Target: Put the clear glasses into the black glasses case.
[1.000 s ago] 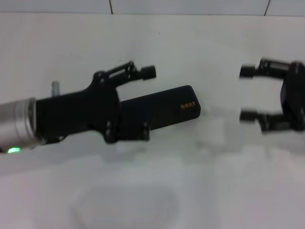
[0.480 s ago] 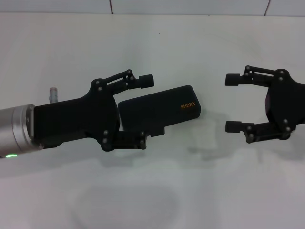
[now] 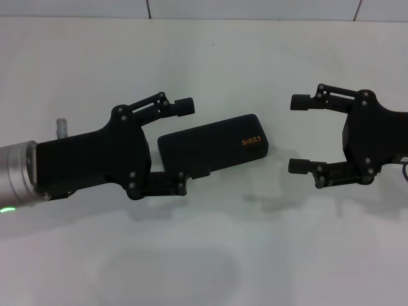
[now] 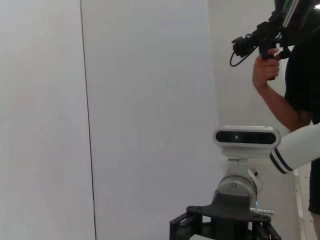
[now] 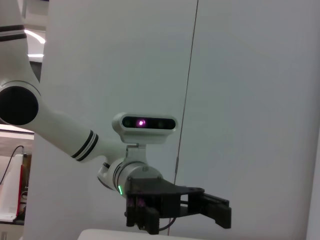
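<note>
White table [image 3: 210, 57] fills my head view, with a faint, blurred oval patch nearest to me whose nature I cannot make out. Beyond it, my left gripper [image 3: 183, 145] reaches in from the left, spread wide, its near finger [image 3: 167, 185] at the case's near edge and its far finger [image 3: 180, 106] beyond the far edge; whether either touches is not clear. Between them lies the black case [image 3: 217, 146], shut, flat on the table, angled so its end with the orange "SHERY" lettering [image 3: 251, 142] points toward my right side. My right gripper [image 3: 298, 133] hangs to the right of that end, apart from the case, also spread wide and holding nothing. I cannot pick out the clear glasses in any view. From my right wrist, the left gripper [image 5: 210, 207] shows against a white wall [image 5: 250, 100]. From my left wrist, a person [image 4: 295, 90] stands by that wall holding a black device [image 4: 257, 37].
</note>
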Controlling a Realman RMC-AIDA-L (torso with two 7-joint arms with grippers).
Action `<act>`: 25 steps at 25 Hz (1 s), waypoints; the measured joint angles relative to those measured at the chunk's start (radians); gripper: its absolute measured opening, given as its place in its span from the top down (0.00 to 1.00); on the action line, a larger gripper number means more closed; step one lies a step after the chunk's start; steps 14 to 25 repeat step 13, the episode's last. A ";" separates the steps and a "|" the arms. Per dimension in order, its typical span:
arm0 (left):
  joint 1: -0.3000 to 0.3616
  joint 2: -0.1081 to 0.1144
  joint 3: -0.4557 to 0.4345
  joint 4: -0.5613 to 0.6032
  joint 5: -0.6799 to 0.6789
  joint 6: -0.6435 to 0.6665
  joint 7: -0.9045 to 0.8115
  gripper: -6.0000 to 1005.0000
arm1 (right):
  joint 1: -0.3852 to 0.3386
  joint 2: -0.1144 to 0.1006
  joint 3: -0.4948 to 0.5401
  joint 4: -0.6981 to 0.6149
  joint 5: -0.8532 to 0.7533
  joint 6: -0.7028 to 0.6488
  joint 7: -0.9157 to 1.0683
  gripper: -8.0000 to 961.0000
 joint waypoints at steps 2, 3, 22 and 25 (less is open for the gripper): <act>0.001 0.003 0.000 0.000 0.000 0.001 0.000 0.11 | 0.000 0.000 -0.001 0.000 0.003 0.000 -0.001 0.09; 0.001 0.004 0.000 0.000 0.000 0.002 0.000 0.11 | 0.000 0.000 -0.001 -0.001 0.003 0.000 -0.001 0.09; 0.003 0.001 -0.004 -0.025 0.005 0.002 0.056 0.11 | 0.000 0.006 -0.001 0.014 0.006 0.046 -0.058 0.09; 0.003 0.001 -0.004 -0.025 0.005 0.002 0.056 0.11 | 0.000 0.006 -0.001 0.014 0.006 0.046 -0.058 0.09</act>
